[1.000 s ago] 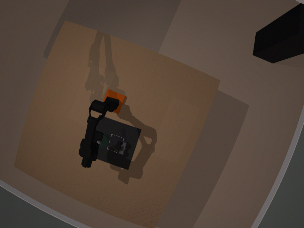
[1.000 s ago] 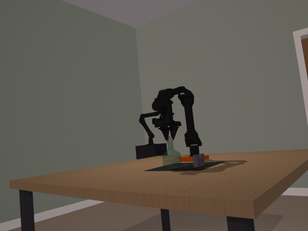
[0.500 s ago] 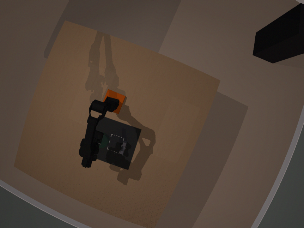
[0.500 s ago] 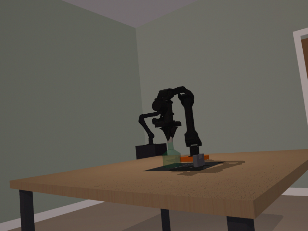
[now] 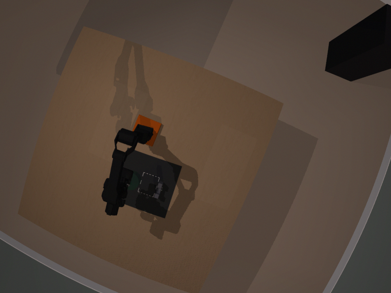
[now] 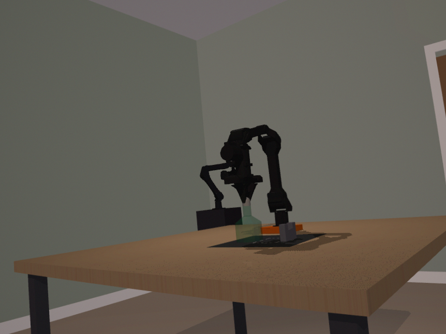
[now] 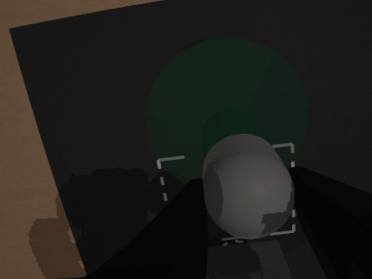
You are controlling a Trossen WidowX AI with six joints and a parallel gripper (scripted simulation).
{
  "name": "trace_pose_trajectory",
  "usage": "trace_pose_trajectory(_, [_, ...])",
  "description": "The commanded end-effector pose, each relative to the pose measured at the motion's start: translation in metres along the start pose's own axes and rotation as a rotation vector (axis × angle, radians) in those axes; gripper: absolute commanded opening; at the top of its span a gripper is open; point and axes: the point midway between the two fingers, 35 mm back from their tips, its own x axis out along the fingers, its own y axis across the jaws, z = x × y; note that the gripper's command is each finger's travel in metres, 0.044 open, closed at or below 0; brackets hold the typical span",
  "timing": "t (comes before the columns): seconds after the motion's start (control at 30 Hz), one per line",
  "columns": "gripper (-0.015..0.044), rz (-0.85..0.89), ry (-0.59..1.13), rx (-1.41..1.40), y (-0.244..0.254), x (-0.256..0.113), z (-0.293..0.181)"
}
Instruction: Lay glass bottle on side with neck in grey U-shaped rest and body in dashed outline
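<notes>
Plain grey-green walls stand behind a wooden table, and a black mat lies on it under the grey U-shaped rest. From left to right in the exterior view, the glass bottle comes first, upright and to the left of the rest; whether its base touches the mat I cannot tell. The gripper points down over it, its fingers clamped on the bottle's pale upper end; that hold probably guards against toppling and leaves the broad body free to be laid down.

The dashed outline lies between bottle and rest, presumably so that the body can settle there while the neck reaches the notch; the rest stands on edge with its notch upward, fit to cradle a neck. Behind the rest, the black arm rises from an orange base plate and bends over towards the bottle. The laying down is not yet done; the next move likely calls for a slow tilt, neck towards the rest, with the grip kept until both ends bear; a slip or a knock on the rest could break the glass.
</notes>
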Motion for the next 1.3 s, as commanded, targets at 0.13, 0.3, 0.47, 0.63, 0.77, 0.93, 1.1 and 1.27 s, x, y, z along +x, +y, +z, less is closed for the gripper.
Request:
trace_pose_trajectory(0.13, [0.0125, 0.000, -0.003, 0.001, 0.000, -0.003, -0.012])
trace_pose_trajectory(0.3, [0.0125, -0.001, -0.016, 0.005, 0.000, -0.004, -0.015])
trace_pose_trajectory(0.47, [0.0125, -0.002, -0.029, 0.008, 0.000, -0.005, -0.018])
trace_pose_trajectory(0.63, [0.0125, -0.003, -0.042, 0.012, 0.000, -0.006, -0.021])
trace_pose_trajectory(0.77, [0.0125, -0.004, -0.053, 0.015, 0.000, -0.006, -0.024])
trace_pose_trajectory(0.93, [0.0125, -0.005, -0.066, 0.018, 0.000, -0.006, -0.027])
trace_pose_trajectory(1.1, [0.0125, -0.006, -0.079, 0.022, 0.000, -0.007, -0.030])
trace_pose_trajectory(1.27, [0.0125, -0.007, -0.092, 0.026, 0.000, -0.007, -0.034])
